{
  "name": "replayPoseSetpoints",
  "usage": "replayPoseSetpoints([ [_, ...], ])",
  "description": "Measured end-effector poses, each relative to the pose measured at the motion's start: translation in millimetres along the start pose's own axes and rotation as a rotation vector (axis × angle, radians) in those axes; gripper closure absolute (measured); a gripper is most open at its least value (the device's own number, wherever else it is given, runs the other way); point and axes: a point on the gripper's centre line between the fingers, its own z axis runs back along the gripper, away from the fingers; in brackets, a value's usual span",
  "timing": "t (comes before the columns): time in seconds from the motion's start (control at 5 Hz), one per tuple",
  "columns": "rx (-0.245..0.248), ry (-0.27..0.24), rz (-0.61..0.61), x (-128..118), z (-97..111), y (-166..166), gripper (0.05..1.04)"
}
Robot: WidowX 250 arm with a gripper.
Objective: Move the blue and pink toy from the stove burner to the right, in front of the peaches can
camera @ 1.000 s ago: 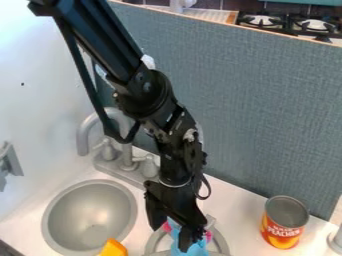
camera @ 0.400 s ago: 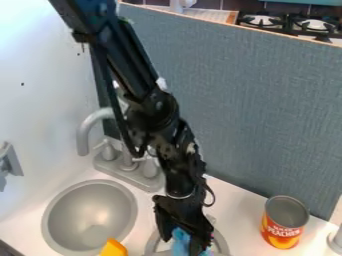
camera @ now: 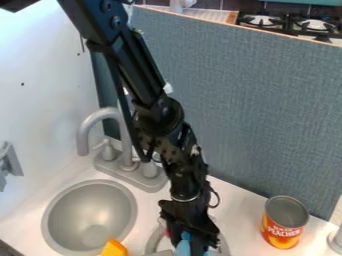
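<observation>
Jaws, black, open or closed cannot be told — at a blue thing (camera: pixel 183 246) beside the sink (camera: pixel 88 215); sideways dragging could snag it on the grey ring (camera: pixel 153 240).

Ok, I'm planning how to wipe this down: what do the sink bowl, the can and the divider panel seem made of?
The sink bowl looks satin gray, with soft highlights: metal or silver-coated plastic. The can seems thin metal, with a bare gray rim above its printed label. The divider panel looks matte and weave-textured, perhaps fabric or wallpaper.
</observation>
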Motion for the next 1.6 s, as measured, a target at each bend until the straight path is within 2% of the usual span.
replayPoseSetpoints([
  [0.2, 0.054, 0.019, -0.079, -1.6, 11.1, -4.8, 0.617],
  [0.4, 0.155, 0.042, -0.229, -3.8, 39.9, -33.3, 0.641],
  [0.6, 0.237, 0.031, -0.373, 1.6, 60.6, -69.0, 0.641],
  [0.8, 0.162, -0.02, -0.489, 10.1, 60.4, -100.3, 0.641],
  [1.0, 0.077, 0.006, -0.546, 18.7, 38.7, -115.6, 0.641],
  [1.2, 0.026, 0.024, -0.625, 28.1, 25.0, -133.0, 0.641],
  [1.6, -0.026, 0.077, -0.716, 29.7, 3.8, -163.2, 0.641],
])
